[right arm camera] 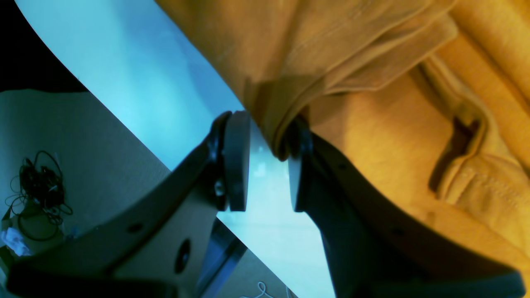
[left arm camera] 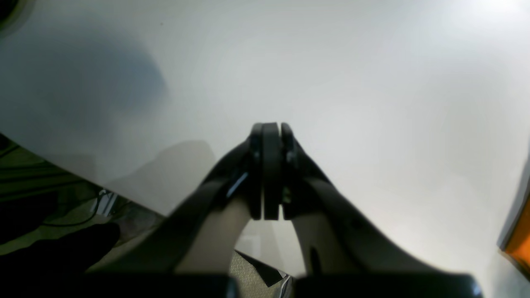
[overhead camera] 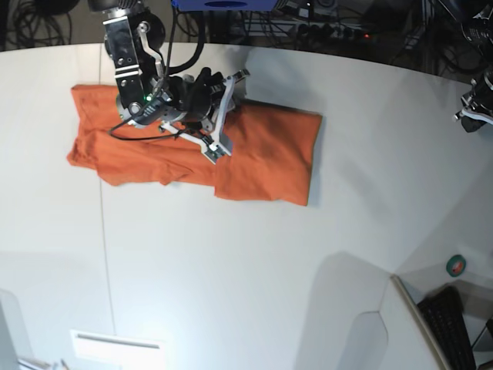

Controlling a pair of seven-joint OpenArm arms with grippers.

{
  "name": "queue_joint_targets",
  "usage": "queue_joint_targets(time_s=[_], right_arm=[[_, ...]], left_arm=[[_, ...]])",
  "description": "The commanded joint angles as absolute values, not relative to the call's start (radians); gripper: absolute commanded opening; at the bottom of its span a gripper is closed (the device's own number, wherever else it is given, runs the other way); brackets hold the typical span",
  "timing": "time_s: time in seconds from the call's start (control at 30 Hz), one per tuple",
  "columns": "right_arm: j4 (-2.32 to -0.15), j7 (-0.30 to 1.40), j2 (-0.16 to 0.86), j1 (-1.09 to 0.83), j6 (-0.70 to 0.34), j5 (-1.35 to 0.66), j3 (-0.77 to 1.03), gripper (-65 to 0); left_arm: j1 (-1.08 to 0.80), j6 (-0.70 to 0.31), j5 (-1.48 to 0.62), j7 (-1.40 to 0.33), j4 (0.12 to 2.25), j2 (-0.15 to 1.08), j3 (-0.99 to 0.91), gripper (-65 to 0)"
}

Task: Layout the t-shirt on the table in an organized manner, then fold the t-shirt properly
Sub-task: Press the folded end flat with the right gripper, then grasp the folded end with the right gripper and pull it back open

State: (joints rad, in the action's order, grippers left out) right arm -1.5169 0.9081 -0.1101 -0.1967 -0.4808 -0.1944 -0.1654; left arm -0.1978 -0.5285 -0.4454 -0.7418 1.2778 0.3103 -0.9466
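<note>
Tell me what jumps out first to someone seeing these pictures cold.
The orange t-shirt grabs the eye, lying partly folded and rumpled toward the far left of the white table in the base view. The right gripper sits at it with jaws apart, a folded cloth edge against one finger. The left gripper is shut and empty over bare tabletop on the far right.
</note>
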Motion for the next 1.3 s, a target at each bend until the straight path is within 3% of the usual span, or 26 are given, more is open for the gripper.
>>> queue_joint_targets(time_s=[0.0,0.23,0.47,0.77,1.07,1.27], right_arm=[[-1.54,0.894,-0.113,-0.197,-0.483,-0.203,-0.163,-49.7],[-1.652,0.888,-0.085,-0.248,-0.309,-0.203,-0.165,-49.7],[-1.707,0.765,-0.067,-0.193,-0.291,-0.203,-0.17,-49.7],[-1.294,0.699,-0.074,0.134,-0.291,-0.203,-0.171,-48.6],[-1.155,0.627,-0.076,0.217,-0.286,-0.203,-0.17,-48.6],[-1.153,0.627,-0.097,0.217,-0.286,-0.203,-0.17,-36.9]], left_arm=[[-0.196,-0.535,-0.458,-0.722,1.291,0.334,-0.954,-65.0],[-0.196,-0.535,-0.458,-0.722,1.291,0.334,-0.957,-65.0],[-0.194,-0.535,-0.458,-0.722,1.291,0.334,-0.955,-65.0],[-0.197,-0.535,-0.458,-0.722,1.291,0.334,-0.957,-65.0],[-0.197,-0.535,-0.458,-0.722,1.291,0.334,-0.955,-65.0],[-0.196,-0.535,-0.458,-0.722,1.291,0.334,-0.954,-65.0]])
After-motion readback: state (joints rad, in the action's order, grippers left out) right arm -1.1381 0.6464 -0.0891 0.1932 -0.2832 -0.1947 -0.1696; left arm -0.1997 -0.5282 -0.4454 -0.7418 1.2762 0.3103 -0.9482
